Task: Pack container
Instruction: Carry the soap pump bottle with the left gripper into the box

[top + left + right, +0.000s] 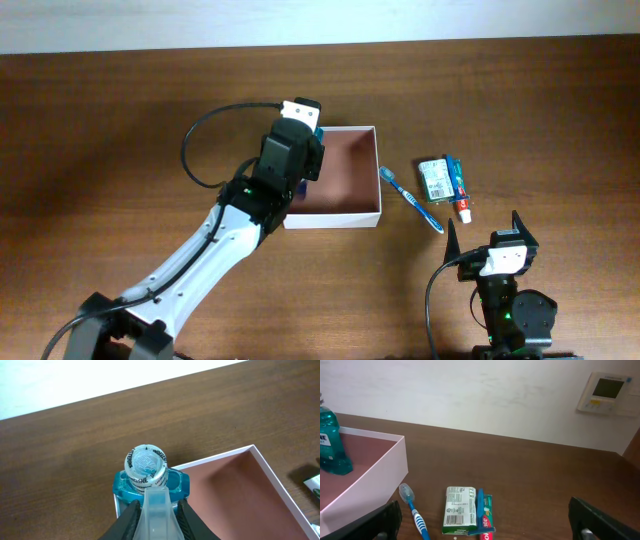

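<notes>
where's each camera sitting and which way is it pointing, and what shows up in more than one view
Overhead: fixed above the table, looking straight down; shows the left arm over the container and the open right gripper.
Left wrist: on the left arm, looking down past the left gripper, opening by the teal bottle at the container's corner.
Right wrist: low near the table, facing the wall; its open fingers frame the toothbrush and green-and-white packet.
Shared: both wrist views show the teal bottle and container.

The overhead camera is looking straight down on the whole table [100, 120], while both wrist cameras are sharing the box [240, 485], the left from close above, the right low from its side.
</notes>
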You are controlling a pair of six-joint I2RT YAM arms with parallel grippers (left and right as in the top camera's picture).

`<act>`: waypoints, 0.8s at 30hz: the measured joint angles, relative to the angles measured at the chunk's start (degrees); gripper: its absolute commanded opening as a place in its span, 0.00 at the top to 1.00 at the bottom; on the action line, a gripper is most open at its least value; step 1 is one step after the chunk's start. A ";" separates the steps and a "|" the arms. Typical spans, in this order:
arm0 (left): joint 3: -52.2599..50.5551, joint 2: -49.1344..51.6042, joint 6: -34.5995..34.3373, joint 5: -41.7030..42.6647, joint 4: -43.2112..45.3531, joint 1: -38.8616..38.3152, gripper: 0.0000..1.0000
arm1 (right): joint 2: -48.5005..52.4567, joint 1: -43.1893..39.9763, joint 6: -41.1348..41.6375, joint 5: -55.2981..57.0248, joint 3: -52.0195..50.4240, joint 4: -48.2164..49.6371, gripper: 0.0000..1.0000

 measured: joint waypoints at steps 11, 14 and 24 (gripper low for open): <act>0.00 2.93 0.00 0.00 0.13 0.00 0.75 | 0.00 0.00 -0.04 0.00 0.00 0.00 0.01; 0.00 2.97 0.13 -0.37 0.13 0.00 0.53 | 0.00 0.00 0.00 0.00 0.00 0.00 0.01; 0.02 2.97 0.42 -2.93 0.61 0.00 0.27 | 0.00 0.00 -0.02 0.00 0.00 0.00 0.02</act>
